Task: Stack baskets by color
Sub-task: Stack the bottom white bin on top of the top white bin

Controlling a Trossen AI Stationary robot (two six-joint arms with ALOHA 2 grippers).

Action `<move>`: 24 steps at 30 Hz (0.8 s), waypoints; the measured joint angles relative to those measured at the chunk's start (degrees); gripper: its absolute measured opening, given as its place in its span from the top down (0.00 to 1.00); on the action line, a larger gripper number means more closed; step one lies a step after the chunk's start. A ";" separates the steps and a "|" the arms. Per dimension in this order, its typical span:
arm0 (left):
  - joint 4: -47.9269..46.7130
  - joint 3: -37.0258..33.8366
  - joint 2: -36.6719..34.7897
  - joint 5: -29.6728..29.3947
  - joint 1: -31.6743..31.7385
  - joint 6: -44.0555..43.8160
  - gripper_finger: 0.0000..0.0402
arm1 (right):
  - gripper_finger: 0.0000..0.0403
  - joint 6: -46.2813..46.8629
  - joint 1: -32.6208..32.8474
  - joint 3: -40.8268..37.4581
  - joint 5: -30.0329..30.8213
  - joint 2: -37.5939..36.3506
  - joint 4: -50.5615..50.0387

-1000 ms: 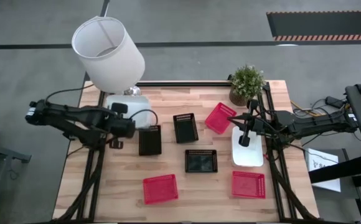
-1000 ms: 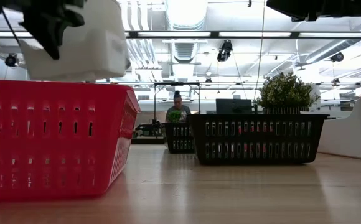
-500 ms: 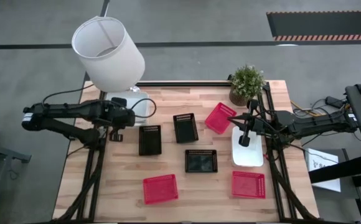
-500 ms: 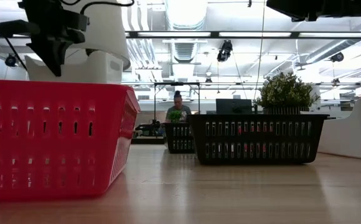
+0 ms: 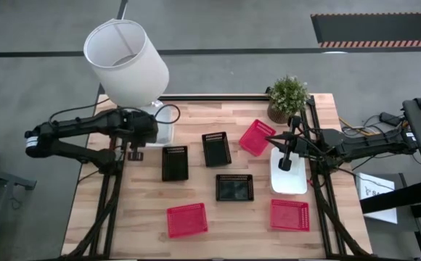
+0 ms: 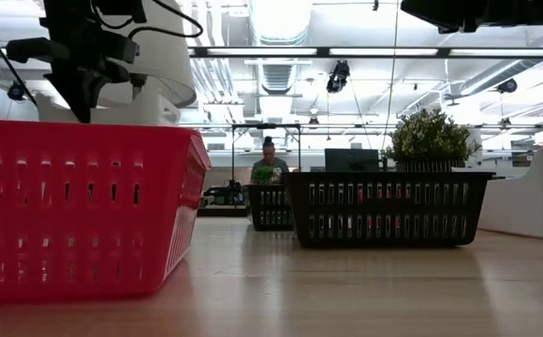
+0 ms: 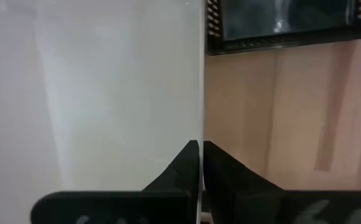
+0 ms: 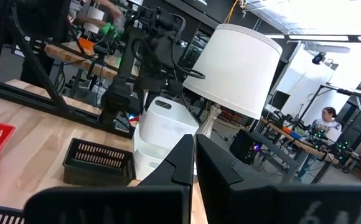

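Altogether nine baskets show – three black, three red, three white – on a pale plank worktop (image 5: 196,116) framed by dark rails. Farthest left, the left gripper (image 5: 134,148) hangs at the back-left corner under a tilted, smooth white lampshade (image 5: 127,58). Its jaws are pressed together on the thin wall of the white stack (image 5: 167,125), which the right wrist view shows as two smooth tubs nested, the upper with a handle slot. Next come the mesh-walled rectangles: the first black basket (image 5: 175,162) just beside that gripper, then the front-left red basket (image 5: 187,220) near the front edge with bare wood all round. The second black basket (image 5: 216,148) and the third black basket (image 5: 234,187) sit mid-table, apart from each other. The tilted red basket (image 5: 257,137) lies askew toward the back, close to a small potted plant (image 5: 288,94) in the back-right corner. At the right rail lies the single white basket (image 5: 289,177), and the right gripper (image 5: 287,163) hovers over its back half – jaws fully closed and holding nothing. The front-right red basket (image 5: 289,214) sits just in front of it, near the right edge. Open wood runs along the front-left and the middle front. Beyond the worktop a person (image 6: 268,167) sits far off.
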 joint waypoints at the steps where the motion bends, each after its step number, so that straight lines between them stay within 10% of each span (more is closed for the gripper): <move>1: 0.10 -0.16 0.00 0.45 0.41 0.41 1.00 | 0.98 0.08 0.00 0.01 0.00 0.02 -0.08; 24: 5.08 -4.77 2.27 0.71 6.39 5.33 1.00 | 0.98 0.49 0.00 0.00 -0.01 0.01 -0.14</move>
